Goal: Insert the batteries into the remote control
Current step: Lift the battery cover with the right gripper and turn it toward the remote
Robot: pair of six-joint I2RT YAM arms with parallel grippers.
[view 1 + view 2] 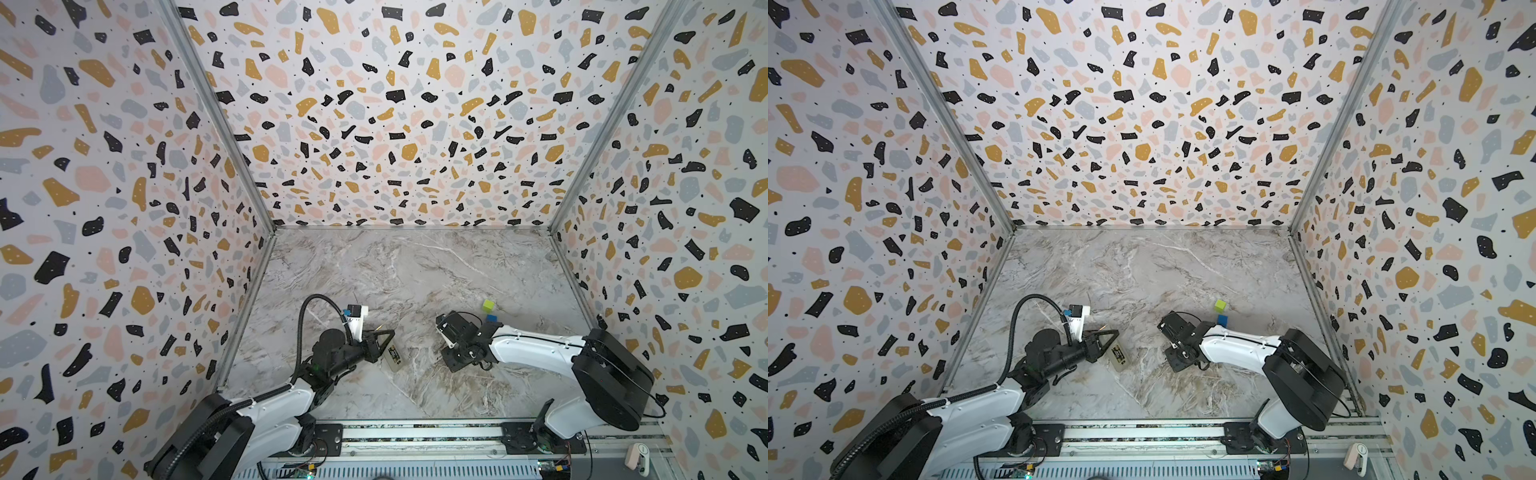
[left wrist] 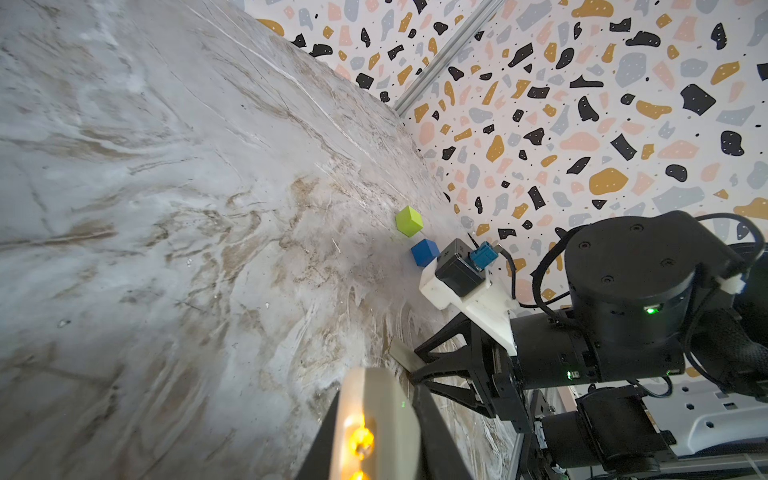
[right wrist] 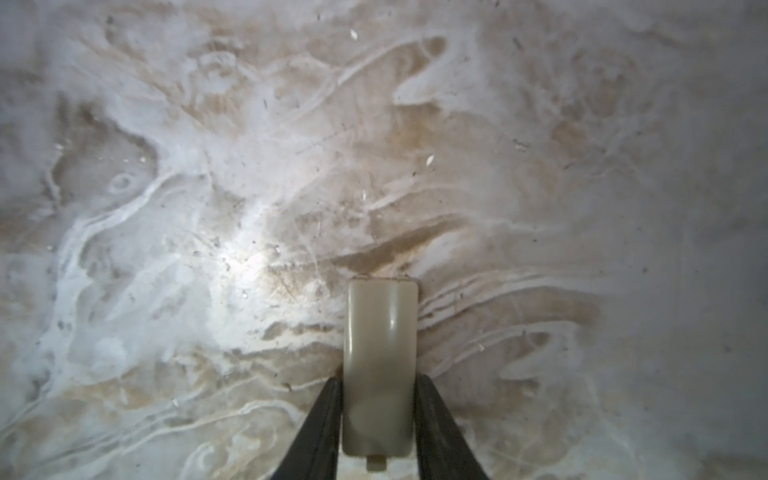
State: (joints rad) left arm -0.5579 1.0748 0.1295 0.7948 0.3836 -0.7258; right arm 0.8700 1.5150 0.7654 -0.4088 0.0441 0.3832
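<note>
Remote in the left claw, battery cover in the right

Left claw (image 2: 376, 419) is clamped on the remote control (image 1: 394, 357) across its long edges. It looks like light, stiff, slick plastic, so that seems the spot to hold. Its compartment is open, with gold glints inside — can't tell if they're batteries. Right claw (image 3: 378, 380) sits narrow against both edges of the thin battery cover (image 3: 380, 332), flat on the surface (image 3: 166, 208) — I'd go easy on its tab

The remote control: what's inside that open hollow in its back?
The remote control, clamped in the left gripper, shows a dark hollow with gold glints. Whether batteries lie inside is too small to tell; the gripper hides part of it.
</note>
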